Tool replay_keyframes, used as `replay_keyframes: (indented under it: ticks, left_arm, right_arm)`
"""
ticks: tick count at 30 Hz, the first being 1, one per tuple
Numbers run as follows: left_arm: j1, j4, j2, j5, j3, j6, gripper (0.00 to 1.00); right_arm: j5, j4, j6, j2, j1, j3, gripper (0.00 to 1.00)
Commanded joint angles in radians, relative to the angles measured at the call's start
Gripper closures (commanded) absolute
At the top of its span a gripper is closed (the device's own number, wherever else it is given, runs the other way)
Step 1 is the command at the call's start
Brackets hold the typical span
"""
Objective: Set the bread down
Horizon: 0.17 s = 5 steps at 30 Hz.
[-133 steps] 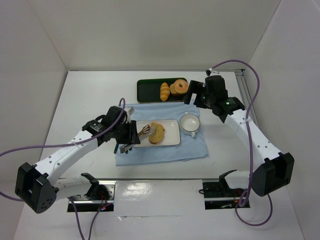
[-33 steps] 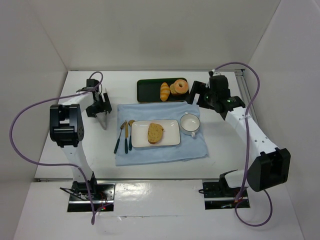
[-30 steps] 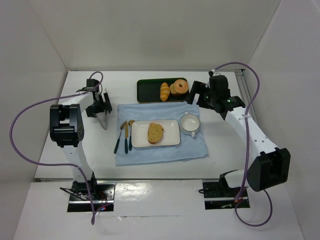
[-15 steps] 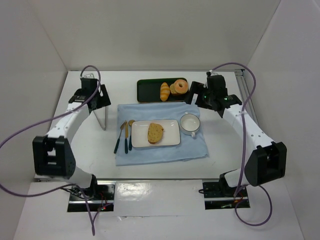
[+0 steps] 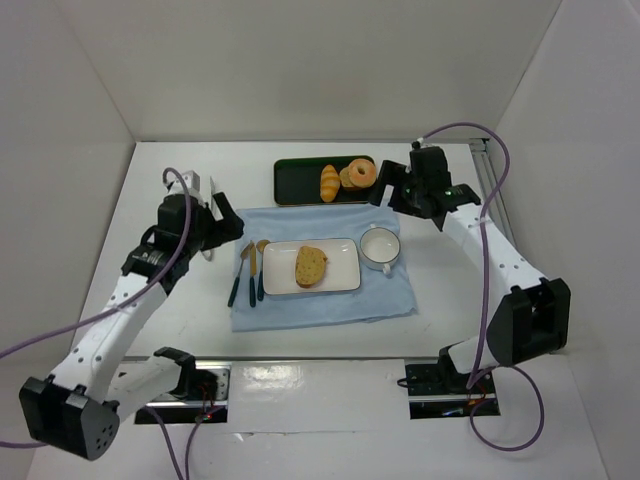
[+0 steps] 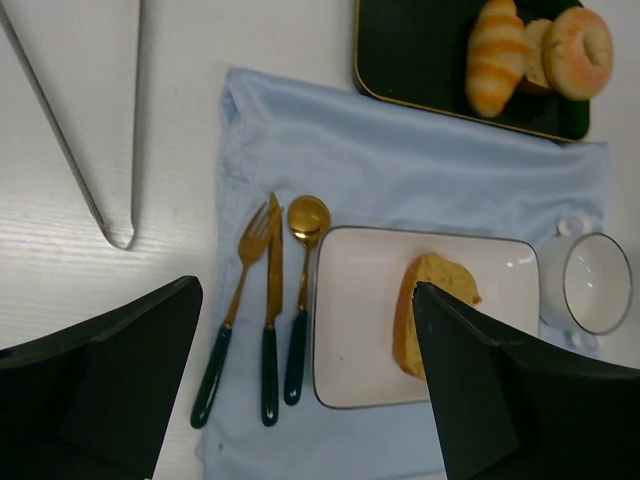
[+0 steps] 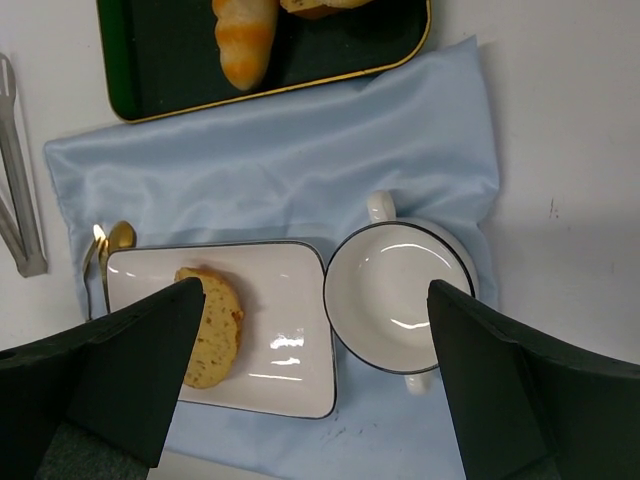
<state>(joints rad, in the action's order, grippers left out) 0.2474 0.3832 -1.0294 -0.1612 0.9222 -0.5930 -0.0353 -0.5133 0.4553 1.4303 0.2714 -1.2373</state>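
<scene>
- One slice of bread (image 5: 311, 265).
- One white rectangular plate (image 5: 342, 281).
- One light blue cloth (image 5: 320, 305).
- One dark tray (image 5: 297, 182) with a gold edge.
- One striped roll (image 5: 329, 182).
- One ring donut (image 6: 576, 52), plus one tan piece (image 6: 538, 48) tucked between it and the roll, too hidden to tell its kind.
- One white cup (image 5: 380, 246) with two small handles.
- Three pieces of cutlery with gold tops and dark green handles: one fork (image 6: 232, 315), one knife (image 6: 270, 310), one spoon (image 6: 300, 310).
- One pair of metal tongs (image 6: 119, 236).
- Two robot arms: one left arm (image 5: 120, 300), one right arm (image 5: 500, 260).
</scene>
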Motion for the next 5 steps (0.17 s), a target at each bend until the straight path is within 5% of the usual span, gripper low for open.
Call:
replay_keyframes:
  ticks: [1, 5]
  left_arm:
    - [0.032, 0.013, 0.127, 0.046, -0.034, -0.056, 0.00]
    - [0.055, 0.074, 0.183, 0.046, -0.034, -0.056, 0.00]
  right_arm:
    - [0.054, -0.013, 0.013, -0.068, 0.015, -0.027, 0.00]
    - [0.066, -0.048, 0.013, -0.077, 0.026, -0.027, 0.00]
